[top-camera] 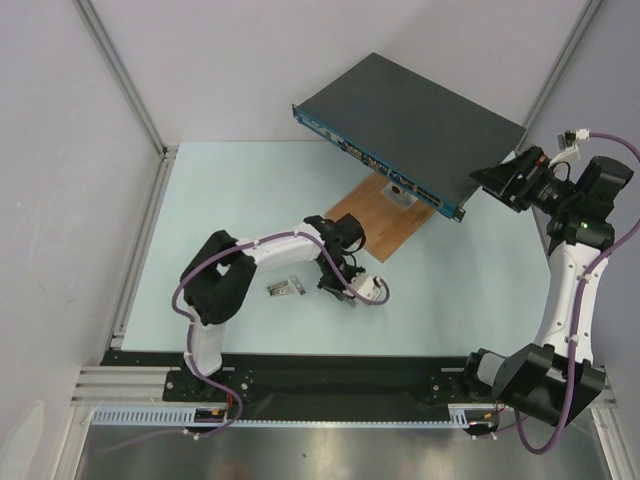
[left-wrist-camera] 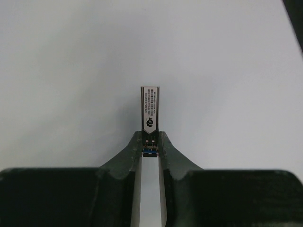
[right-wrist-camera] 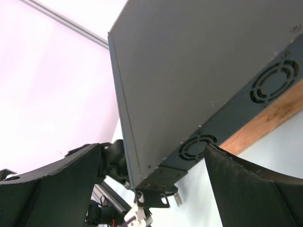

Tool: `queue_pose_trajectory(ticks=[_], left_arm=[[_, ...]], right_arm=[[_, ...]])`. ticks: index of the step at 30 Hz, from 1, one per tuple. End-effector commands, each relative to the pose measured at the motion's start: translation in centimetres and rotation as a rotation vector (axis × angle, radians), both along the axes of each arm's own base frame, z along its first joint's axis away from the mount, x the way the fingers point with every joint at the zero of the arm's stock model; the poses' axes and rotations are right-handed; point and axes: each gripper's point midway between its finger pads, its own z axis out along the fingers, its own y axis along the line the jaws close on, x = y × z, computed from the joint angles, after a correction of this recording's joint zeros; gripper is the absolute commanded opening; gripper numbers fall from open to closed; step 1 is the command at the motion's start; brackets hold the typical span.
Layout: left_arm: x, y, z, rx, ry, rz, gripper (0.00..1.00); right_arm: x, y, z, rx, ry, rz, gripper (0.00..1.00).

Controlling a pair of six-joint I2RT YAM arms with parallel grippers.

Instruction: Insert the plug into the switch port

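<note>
Top view: high at the near edge, looking down on the whole counter. Left wrist: close, low, facing the plug. Right wrist: close, angled across at the switch and its vented side. Both objects also appear from above.

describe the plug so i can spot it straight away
On the pale blue table, look left of the brown wooden board, at the tips of the left gripper. The plug is the short silvery bar with a white label, one end between those tips; unlike the dark switch, it is tiny and shiny.
</note>
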Motion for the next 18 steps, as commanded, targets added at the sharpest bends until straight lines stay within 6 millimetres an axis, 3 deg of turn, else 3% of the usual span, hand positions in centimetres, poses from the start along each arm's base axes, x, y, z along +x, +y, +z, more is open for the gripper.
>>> queue_pose_trajectory(ticks=[1, 3, 4, 6, 7, 12, 15, 16, 18], left_arm=[[-0.2, -2.7, 9.7, -0.221, 0.056, 0.281, 0.00], [-0.3, -3.1, 12.9, -0.274, 0.075, 0.372, 0.00], [-0.5, -3.1, 15.8, -0.324, 0.095, 0.473, 0.00], [-0.3, -3.1, 18.6, -0.380, 0.093, 0.567, 0.00], [-0.2, -3.1, 21.3, -0.453, 0.098, 0.638, 0.00], [2.1, -2.4, 28.7, -0.642, 0.030, 0.861, 0.00], [3.3, -2.0, 31.6, -0.704, 0.011, 0.976, 0.00], [3.5, -1.9, 32.1, -0.716, 0.014, 1.006, 0.00], [4.2, -1.6, 33.0, -0.739, -0.023, 1.059, 0.00]], right_arm=[[-0.5, 0.3, 3.6, -0.017, -0.114, 0.000, 0.95], [-0.6, 0.4, 3.8, -0.012, -0.114, -0.001, 0.92], [-0.7, 0.5, 4.1, -0.010, -0.120, 0.002, 0.91], [-1.0, 1.0, 4.4, -0.016, -0.133, 0.011, 0.89], [-1.2, 1.3, 4.5, -0.019, -0.138, 0.018, 0.89], [-2.3, 4.1, 5.8, -0.036, -0.189, 0.083, 0.84], [-3.2, 6.9, 6.3, -0.052, -0.227, 0.153, 0.80], [-3.9, 8.7, 6.5, -0.055, -0.239, 0.206, 0.80], [-4.2, 9.8, 6.6, -0.070, -0.263, 0.228, 0.79]])
